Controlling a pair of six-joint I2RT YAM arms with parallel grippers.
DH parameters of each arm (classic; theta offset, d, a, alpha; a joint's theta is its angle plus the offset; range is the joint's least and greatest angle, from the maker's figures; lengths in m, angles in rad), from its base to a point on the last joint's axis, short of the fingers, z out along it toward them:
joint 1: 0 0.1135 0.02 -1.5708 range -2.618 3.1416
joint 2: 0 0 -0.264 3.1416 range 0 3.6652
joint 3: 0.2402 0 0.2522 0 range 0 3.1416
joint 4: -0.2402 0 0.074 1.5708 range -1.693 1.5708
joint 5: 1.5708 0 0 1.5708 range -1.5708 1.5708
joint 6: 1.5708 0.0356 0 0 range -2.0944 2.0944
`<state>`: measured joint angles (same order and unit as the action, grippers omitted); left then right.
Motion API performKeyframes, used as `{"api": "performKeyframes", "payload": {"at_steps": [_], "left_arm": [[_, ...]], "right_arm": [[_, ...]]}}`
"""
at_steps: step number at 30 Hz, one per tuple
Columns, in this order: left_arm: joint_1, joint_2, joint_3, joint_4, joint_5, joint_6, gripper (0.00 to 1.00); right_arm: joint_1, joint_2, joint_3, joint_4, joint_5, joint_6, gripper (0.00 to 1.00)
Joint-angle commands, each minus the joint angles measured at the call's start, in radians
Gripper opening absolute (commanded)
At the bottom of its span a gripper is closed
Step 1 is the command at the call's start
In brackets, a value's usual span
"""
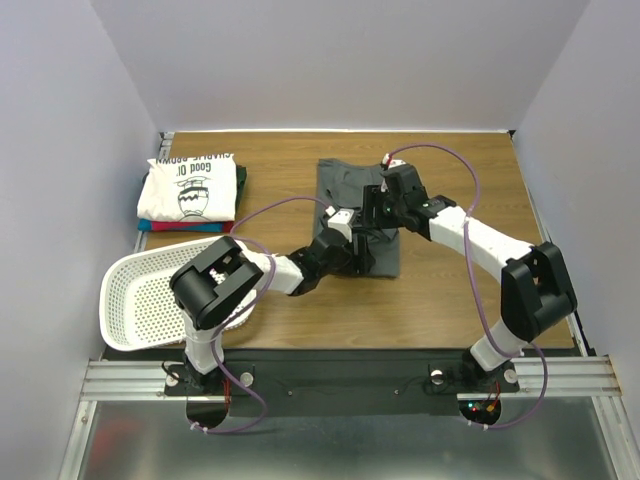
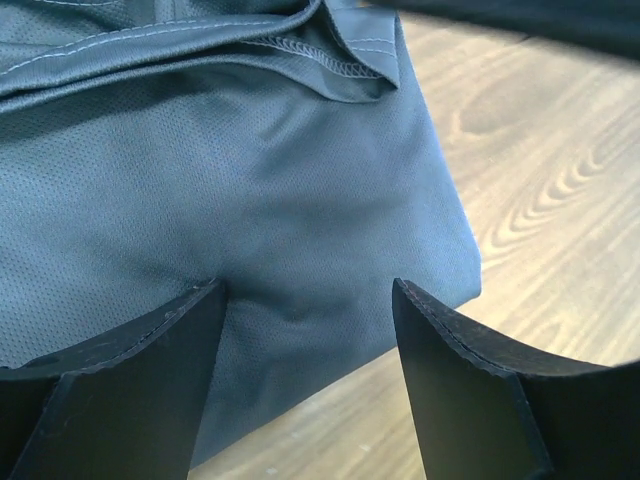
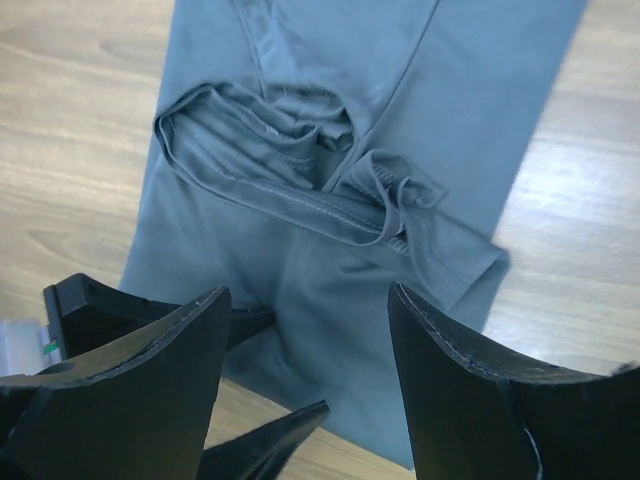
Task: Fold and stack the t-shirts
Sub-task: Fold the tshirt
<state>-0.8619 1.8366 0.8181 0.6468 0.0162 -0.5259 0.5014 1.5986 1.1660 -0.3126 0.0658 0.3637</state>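
Two claws are hovering over the partly folded charcoal-grey cloth t-shirt (image 1: 345, 180), mid-frame.
The left claw (image 2: 308, 287) and right claw (image 3: 308, 290) are gaping empty above its lower half on the wooden bench (image 1: 450, 300).

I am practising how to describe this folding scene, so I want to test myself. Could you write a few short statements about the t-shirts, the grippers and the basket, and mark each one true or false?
1. The left gripper and the right gripper are both open over the grey t-shirt. True.
2. The white t-shirt lies on top of the stack, with a red t-shirt below it. True.
3. The right gripper holds the white t-shirt. False: it holds nothing.
4. The grey t-shirt lies inside the basket. False: it lies on the table; the basket stands apart, at the near left.
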Motion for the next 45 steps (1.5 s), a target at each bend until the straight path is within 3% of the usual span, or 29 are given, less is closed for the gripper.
{"api": "performKeyframes", "payload": {"at_steps": [1,10,22,30,45], "left_arm": [[-0.043,0.004,-0.057,-0.116,-0.042,-0.060,0.79],[-0.091,-0.057,-0.109,-0.079,-0.119,-0.071,0.80],[-0.100,-0.080,-0.189,0.028,-0.122,-0.068,0.80],[-0.101,-0.043,-0.208,0.047,-0.087,-0.086,0.80],[-0.101,-0.034,-0.226,0.047,-0.071,-0.095,0.80]], "right_arm": [[0.031,0.011,-0.022,0.018,-0.061,0.021,0.70],[0.068,0.043,-0.107,0.021,-0.164,0.061,0.70],[0.066,0.191,-0.052,0.032,-0.133,0.067,0.70],[0.066,0.254,0.033,0.033,0.037,0.070,0.70],[-0.007,0.365,0.237,0.027,0.201,0.008,0.71]]}}
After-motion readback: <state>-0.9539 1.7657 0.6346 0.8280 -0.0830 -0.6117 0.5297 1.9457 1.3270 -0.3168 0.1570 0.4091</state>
